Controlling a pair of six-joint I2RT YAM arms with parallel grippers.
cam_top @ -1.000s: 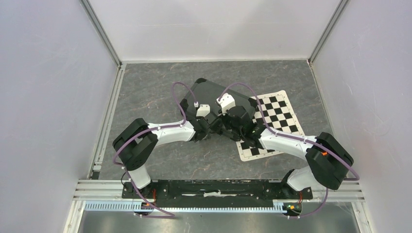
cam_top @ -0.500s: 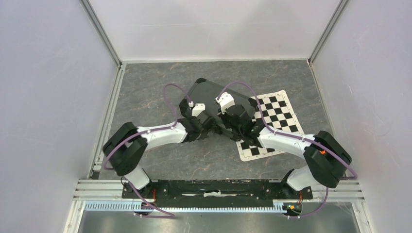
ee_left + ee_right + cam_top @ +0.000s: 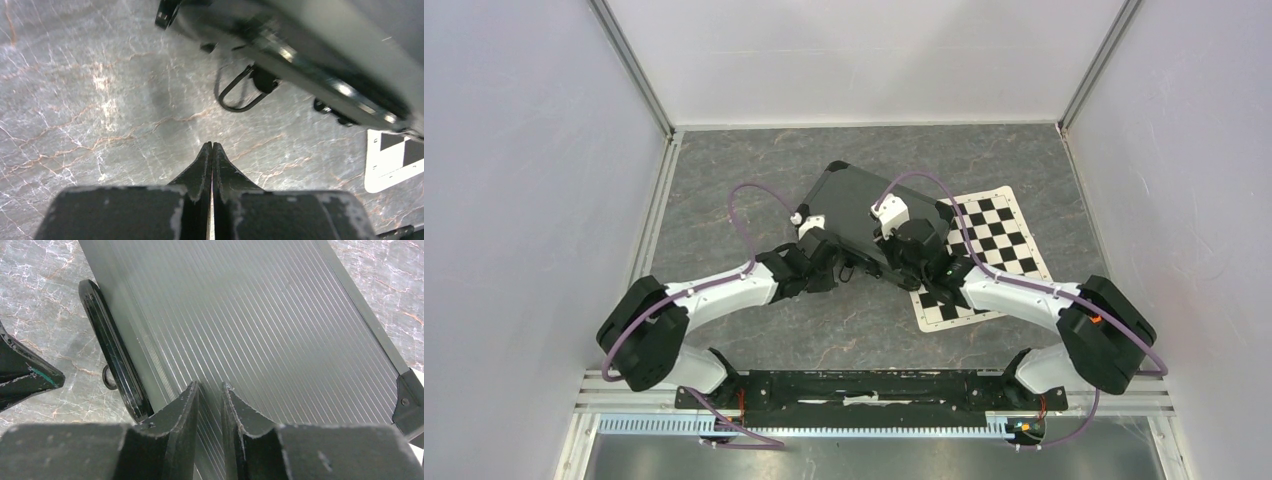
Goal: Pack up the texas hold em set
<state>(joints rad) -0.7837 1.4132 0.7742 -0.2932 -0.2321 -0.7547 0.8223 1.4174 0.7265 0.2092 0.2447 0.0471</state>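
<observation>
- Left gripper (image 3: 212, 145): fingers pressed together and empty, just off the case's front edge, tip pointing toward the wire loop (image 3: 240, 92) hanging there.
- Right gripper (image 3: 210, 387): fingers a narrow slit apart, gripping nothing, over the case's (image 3: 260, 315) ribbed lid, beside the handle (image 3: 112, 355).
- The case lies closed, one end over the checkered mat (image 3: 994, 235).
- Likely step: latching. Bear down on the lid near the front edge with the right, then nudge the loop with the left tip, pushing toward the case, not under it.

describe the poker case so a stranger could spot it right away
Look at the middle of the grey marbled table. The case is the closed black rectangle with a ribbed lid; the checkered mat by its corner is flat and black-and-white.
</observation>
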